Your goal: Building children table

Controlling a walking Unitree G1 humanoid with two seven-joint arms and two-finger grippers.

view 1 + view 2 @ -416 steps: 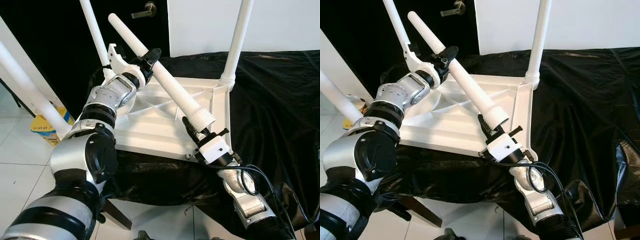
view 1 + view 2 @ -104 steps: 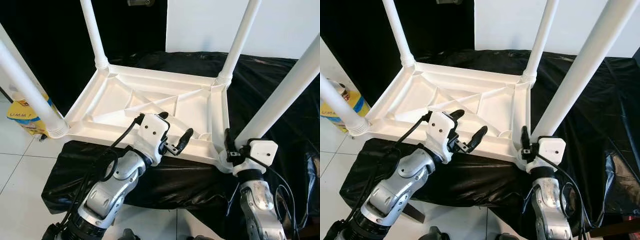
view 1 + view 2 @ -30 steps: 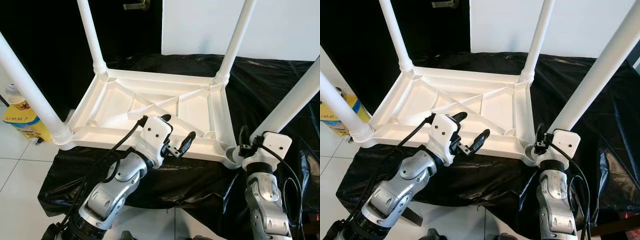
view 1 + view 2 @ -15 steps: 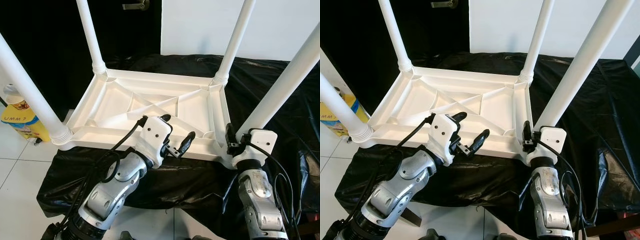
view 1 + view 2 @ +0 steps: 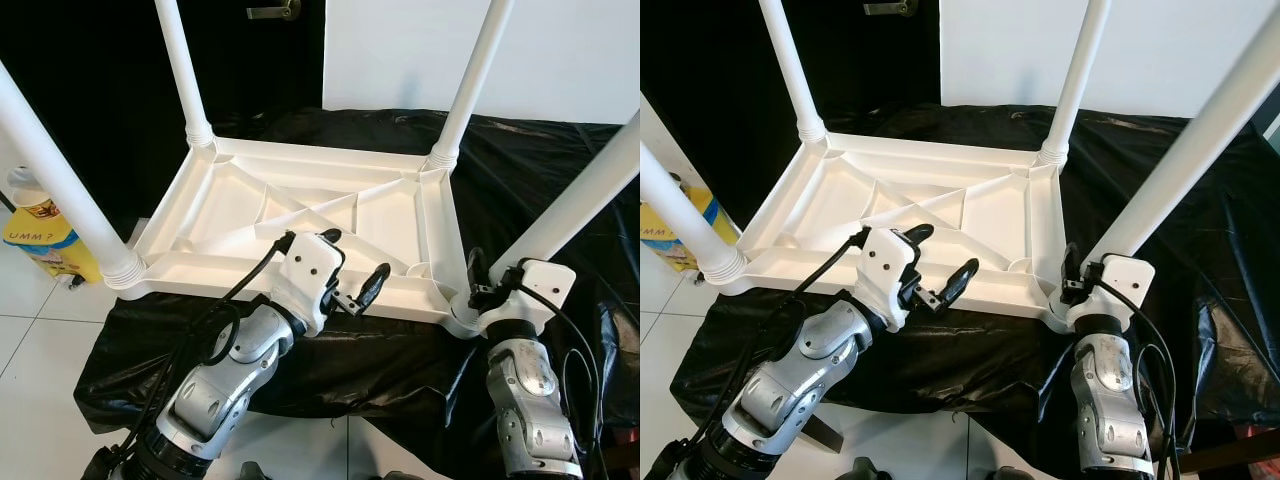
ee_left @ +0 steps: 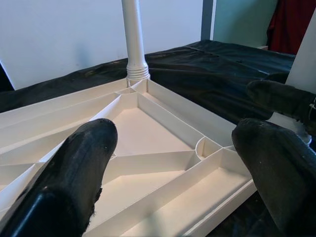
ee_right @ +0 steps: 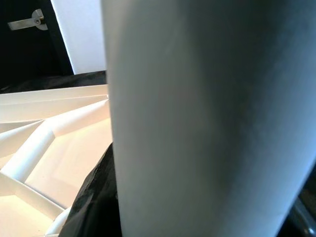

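— Tilted further over now, that near-right leg [image 5: 575, 200]! Half a second ago it stood steeper; now its top swings outward, away from the tabletop [image 5: 300, 215], and the right gripper [image 5: 478, 290] has shifted out with it.

— Where's that gripper sitting?

— Right at the leg's base, at the tabletop's near-right corner. Forearm rises almost straight up from below, black fingers [image 5: 1070, 268] clamped around the foot of the leg. In the right wrist view the white tube [image 7: 207, 118] crowds the lens, one dark finger beside it.

— And the left arm?

— Bent at the elbow, reaching up toward the tabletop's near edge. The left gripper [image 5: 350, 270] hovers just above that edge, fingers spread wide, holding nothing. Its wrist view looks across the ribbed underside [image 6: 163, 148] between the two pads [image 6: 79, 163].

— How's the table lying?

— Upside down on the black cloth [image 5: 560, 160], long axis running left to right in front of the robot. Three legs stand near upright: far-left [image 5: 180, 70], far-right [image 5: 470, 80], near-left [image 5: 60, 170]. The held one leans from its corner socket up and out to the right.
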